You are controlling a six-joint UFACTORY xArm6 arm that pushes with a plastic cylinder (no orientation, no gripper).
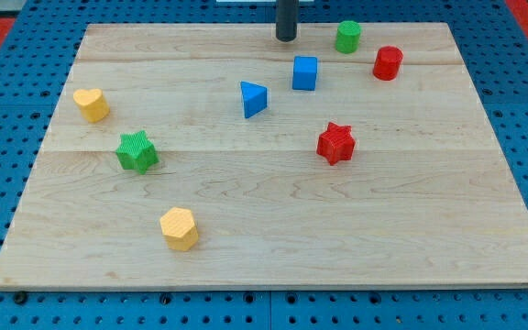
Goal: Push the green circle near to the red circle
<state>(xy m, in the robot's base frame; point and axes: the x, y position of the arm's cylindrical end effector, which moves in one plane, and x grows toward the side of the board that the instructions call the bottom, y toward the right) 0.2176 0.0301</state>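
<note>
Dark rod stood upright at worktop's top edge; my tip bare, touching nothing, left of green circle block. Red circle block sat near, toward top right corner.

A blue cube sits near the top edge of the wooden table, a bit right of the middle. A blue triangle is just left of it and a little lower. A red star sits in the middle, toward the right edge. A yellow heart is close to the left edge. A green star is below the heart. A yellow hexagon is nearer the bottom edge, on the left half.
</note>
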